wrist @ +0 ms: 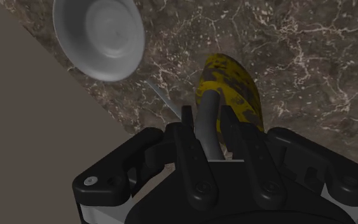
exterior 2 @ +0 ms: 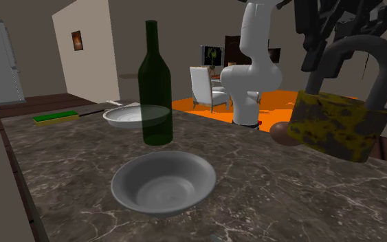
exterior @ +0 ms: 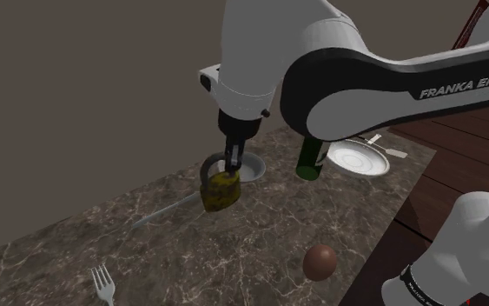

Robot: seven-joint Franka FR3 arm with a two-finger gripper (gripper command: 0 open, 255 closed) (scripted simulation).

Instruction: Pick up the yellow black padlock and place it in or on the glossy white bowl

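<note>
A black two-finger hand (exterior: 234,162) on a white robot arm is clenched on the curved grey metal shackle of a padlock (exterior: 221,191). The lock hangs in the air below the fingers (wrist: 189,137), clear of the desk (exterior: 234,252). Its body is a squat rounded block, yellow and mottled with dark, worn-looking patches. In the wrist view, the shackle runs up between the two fingers and both press against it.

The desk is dark brown stone with pale marble veining and a dull sheen. The bowl (exterior 2: 163,182) sits on it, round, shallow, smooth and glossy, rendered greyish white. The padlock hangs just beside the bowl rather than over it. The wrist view shows bare stone beneath the lock, with the bowl off to one side.

Close behind the bowl in the second exterior view stands a tall dark green glass bottle (exterior 2: 155,86) with a narrow neck. Beyond it lies a flat white plate (exterior 2: 119,115). A thin pale utensil (exterior: 160,213) lies near the bowl. Well apart from the bowl are a matte brown ball (exterior: 320,262) and a silvery fork (exterior: 103,283).
</note>
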